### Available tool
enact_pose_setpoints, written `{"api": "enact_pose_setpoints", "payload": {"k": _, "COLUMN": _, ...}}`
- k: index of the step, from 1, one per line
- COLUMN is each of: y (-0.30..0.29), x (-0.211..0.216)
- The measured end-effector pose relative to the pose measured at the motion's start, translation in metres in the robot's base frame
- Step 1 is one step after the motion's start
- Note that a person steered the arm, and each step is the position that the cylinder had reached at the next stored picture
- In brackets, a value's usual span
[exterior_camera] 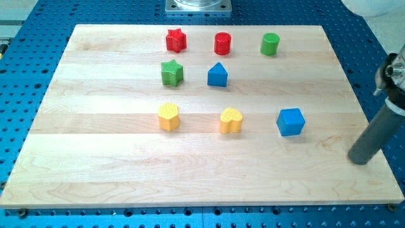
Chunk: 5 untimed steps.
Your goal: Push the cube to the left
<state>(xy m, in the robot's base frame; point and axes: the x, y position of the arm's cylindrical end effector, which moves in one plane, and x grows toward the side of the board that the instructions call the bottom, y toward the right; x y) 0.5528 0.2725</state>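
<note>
A blue cube [290, 121] sits on the wooden board [202, 183] at the view's right of centre. My tip [360, 160] rests on the board near its right edge, to the right of and a little below the cube, well apart from it. The dark rod rises from the tip toward the view's upper right.
A yellow heart [231, 120] and a yellow hexagon-like block [168, 116] lie left of the cube in the same row. Above are a blue triangular block [218, 75], a green star [171, 73], a red star [176, 40], a red cylinder [223, 44] and a green cylinder [270, 44].
</note>
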Motion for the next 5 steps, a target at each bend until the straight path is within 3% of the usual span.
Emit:
{"api": "enact_pose_setpoints", "payload": {"k": 1, "y": 0.064, "x": -0.024}}
{"api": "enact_pose_setpoints", "payload": {"k": 2, "y": 0.043, "x": -0.063}}
{"api": "enact_pose_setpoints", "payload": {"k": 4, "y": -0.073, "x": -0.061}}
{"api": "enact_pose_setpoints", "payload": {"k": 5, "y": -0.090, "x": -0.051}}
